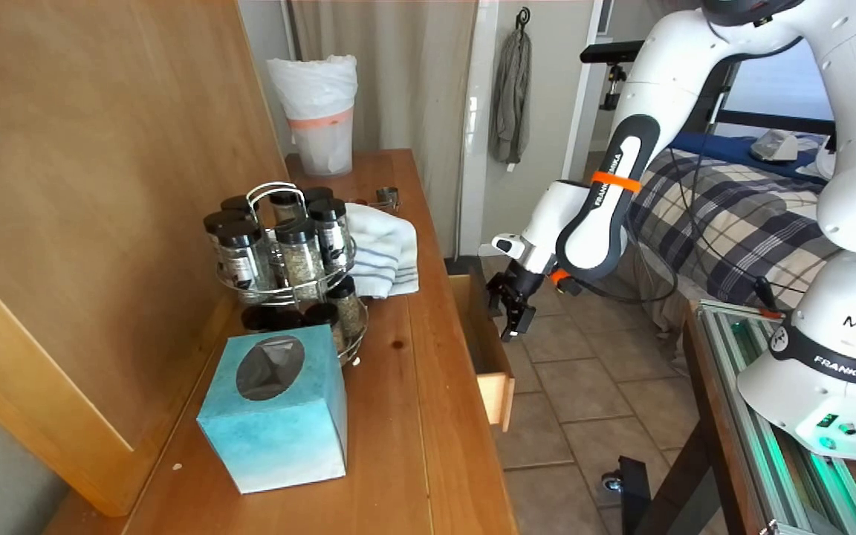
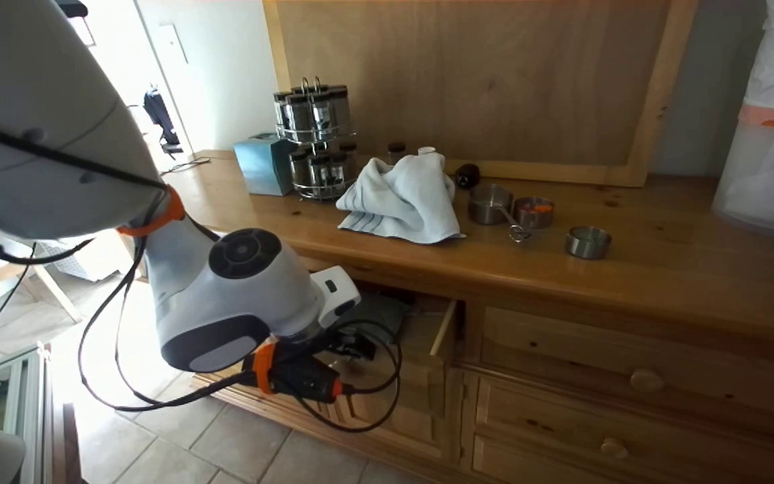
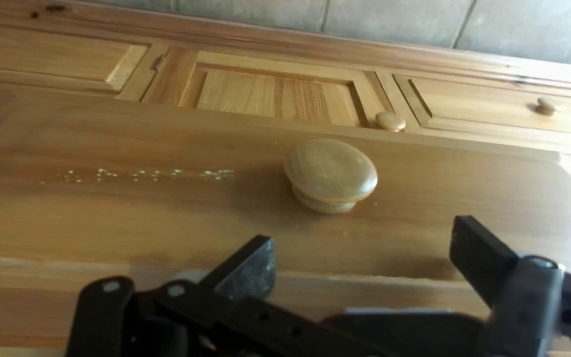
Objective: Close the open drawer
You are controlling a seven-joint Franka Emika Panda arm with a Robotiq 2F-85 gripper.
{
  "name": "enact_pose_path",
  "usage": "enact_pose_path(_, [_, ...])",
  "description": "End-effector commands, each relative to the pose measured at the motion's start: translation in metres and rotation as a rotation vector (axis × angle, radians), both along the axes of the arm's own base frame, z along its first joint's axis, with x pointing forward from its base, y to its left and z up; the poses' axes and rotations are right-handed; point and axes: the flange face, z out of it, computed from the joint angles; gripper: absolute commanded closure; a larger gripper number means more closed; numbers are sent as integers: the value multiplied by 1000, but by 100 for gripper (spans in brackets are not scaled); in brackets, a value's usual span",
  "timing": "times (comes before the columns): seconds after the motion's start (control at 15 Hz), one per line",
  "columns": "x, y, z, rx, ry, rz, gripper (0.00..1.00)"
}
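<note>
The drawer is light-brown wood and stands pulled out from under the dresser top; its side wall shows in both exterior views [image 1: 501, 394] [image 2: 445, 329]. Its flat front panel [image 3: 166, 218] with a round wooden knob [image 3: 331, 171] fills much of the wrist view. My gripper [image 3: 362, 245] is open and empty, its black fingers spread wide above the panel's top edge, with the knob beyond the fingertips and not between them. In an exterior view my gripper [image 1: 511, 319] is beside the drawer front. Whether a finger touches the panel cannot be told.
On the dresser top [image 1: 391, 416] stand a blue tissue box [image 1: 279, 416], a spice rack [image 1: 294, 260], a white towel [image 2: 404, 202], metal measuring cups [image 2: 588, 242] and a lined bin [image 1: 320, 119]. A grey item [image 2: 377, 312] lies in the drawer. Shut drawers [image 2: 562, 349] are alongside.
</note>
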Motion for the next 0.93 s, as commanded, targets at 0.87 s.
enact_pose_path(0.87, [55,6,-32,228,-58,-293,0])
